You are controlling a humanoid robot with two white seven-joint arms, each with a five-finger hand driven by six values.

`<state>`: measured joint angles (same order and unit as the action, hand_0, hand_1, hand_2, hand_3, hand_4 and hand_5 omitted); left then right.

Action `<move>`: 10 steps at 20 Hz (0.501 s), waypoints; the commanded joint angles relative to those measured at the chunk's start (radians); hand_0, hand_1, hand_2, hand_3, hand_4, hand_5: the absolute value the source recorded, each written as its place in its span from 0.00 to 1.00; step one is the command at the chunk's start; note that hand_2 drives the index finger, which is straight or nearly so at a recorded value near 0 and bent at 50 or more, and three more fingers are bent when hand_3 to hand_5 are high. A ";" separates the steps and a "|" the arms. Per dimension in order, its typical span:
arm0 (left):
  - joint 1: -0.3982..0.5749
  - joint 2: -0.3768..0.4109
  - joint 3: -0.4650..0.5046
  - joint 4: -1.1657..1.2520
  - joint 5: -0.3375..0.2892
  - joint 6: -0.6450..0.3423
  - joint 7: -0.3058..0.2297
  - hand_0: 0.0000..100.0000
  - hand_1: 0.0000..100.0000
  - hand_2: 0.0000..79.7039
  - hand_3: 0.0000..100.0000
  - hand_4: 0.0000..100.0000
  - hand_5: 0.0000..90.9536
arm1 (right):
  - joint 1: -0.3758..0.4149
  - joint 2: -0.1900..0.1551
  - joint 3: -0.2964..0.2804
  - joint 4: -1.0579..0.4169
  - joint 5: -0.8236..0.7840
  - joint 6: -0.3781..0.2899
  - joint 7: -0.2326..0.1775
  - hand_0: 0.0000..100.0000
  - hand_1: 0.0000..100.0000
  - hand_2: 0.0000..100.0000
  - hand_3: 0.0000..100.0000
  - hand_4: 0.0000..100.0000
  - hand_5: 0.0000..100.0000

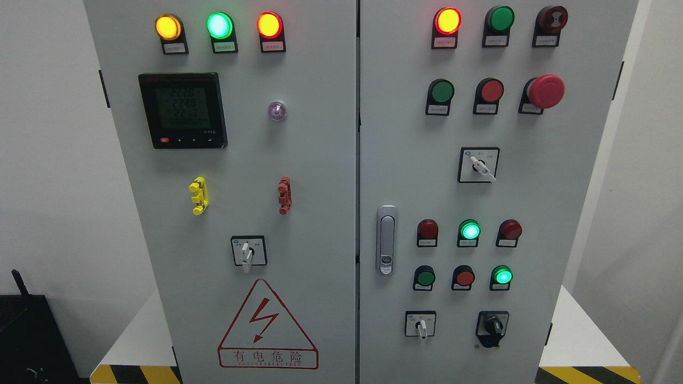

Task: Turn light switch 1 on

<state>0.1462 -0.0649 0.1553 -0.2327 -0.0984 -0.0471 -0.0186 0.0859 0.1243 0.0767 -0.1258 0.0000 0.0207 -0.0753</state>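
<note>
Grey cabinet (320, 160), four rotary switches (248, 250)

Even, bright, diffuse lighting; no hard shadows on the cabinet (320, 213). Lit indicator lamps (219, 25) bloom slightly. Meter display (183, 109) digits faint, washed out. Focus sharp centrally; small labels unreadable.

We cannot read the small label plates (174, 48) under the lamps and buttons; their print is too fine. The cabinet (320, 160) is cut off at the top and bottom edges. At lower left, a black box (26, 330) runs out of frame. The meter (182, 110) digits are blurred.
</note>
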 commanded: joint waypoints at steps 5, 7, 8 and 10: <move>0.122 0.026 -0.063 -0.390 0.005 -0.008 0.005 0.18 0.29 0.00 0.00 0.00 0.00 | 0.000 0.000 0.000 0.000 -0.025 0.001 0.000 0.00 0.00 0.00 0.00 0.00 0.00; 0.153 0.040 -0.089 -0.505 0.008 -0.011 0.003 0.17 0.28 0.00 0.00 0.00 0.00 | 0.000 0.000 0.000 0.000 -0.025 0.001 0.000 0.00 0.00 0.00 0.00 0.00 0.00; 0.176 0.049 -0.109 -0.563 0.009 -0.013 0.005 0.16 0.27 0.00 0.00 0.00 0.00 | 0.000 0.000 0.000 0.000 -0.025 0.001 0.000 0.00 0.00 0.00 0.00 0.00 0.00; 0.199 0.063 -0.132 -0.673 0.009 -0.017 0.011 0.16 0.27 0.00 0.00 0.00 0.00 | 0.000 0.000 0.000 0.000 -0.025 0.001 0.000 0.00 0.00 0.00 0.00 0.00 0.00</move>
<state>0.2712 -0.0405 0.0997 -0.5071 -0.0929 -0.0580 -0.0122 0.0859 0.1242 0.0767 -0.1258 0.0000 0.0209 -0.0753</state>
